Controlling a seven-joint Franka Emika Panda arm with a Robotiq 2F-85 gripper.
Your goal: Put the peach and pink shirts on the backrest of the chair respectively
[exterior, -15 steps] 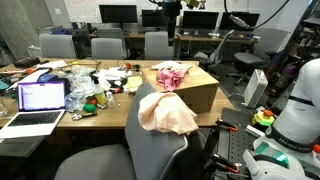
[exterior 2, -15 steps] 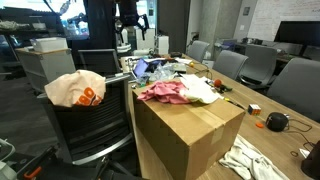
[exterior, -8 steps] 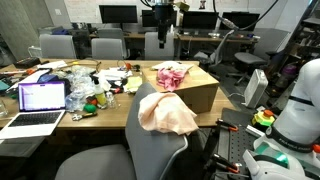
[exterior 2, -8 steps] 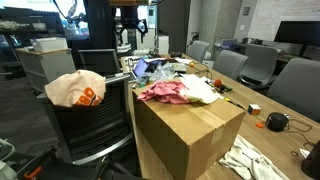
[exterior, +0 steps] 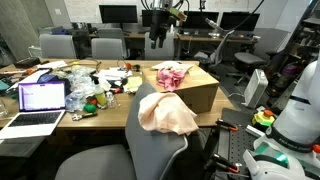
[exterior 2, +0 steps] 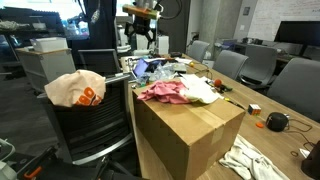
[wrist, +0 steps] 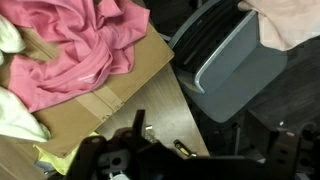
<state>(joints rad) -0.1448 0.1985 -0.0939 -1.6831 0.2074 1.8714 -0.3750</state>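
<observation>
The black robot gripper point(exterior: 157, 37), at 12 o'clock in an exterior view, has its jaws wide open. In the wrist view it is a dark blur at 6 o'clock. There the crumpled pink cloth shirt point(wrist: 75, 45) is cut off at 11 o'clock, and the peach cloth shirt point(wrist: 292, 18) at 1 o'clock.

The air above the cardboard box point(exterior: 197, 93) is open, and the end effector point(exterior: 157, 40) hangs high beside it over the counter, not above the pink shirt point(exterior: 172, 75) heaped on the box top. Beside the box, the counter point(exterior: 100, 117) is crowded with a laptop point(exterior: 38, 100) and a spread of clutter point(exterior: 95, 85), so a low pass there is cramped. The chair backrest point(exterior: 160, 150) stands close against the box's near side, its top draped with the peach shirt point(exterior: 165, 112) and free air above it.
</observation>
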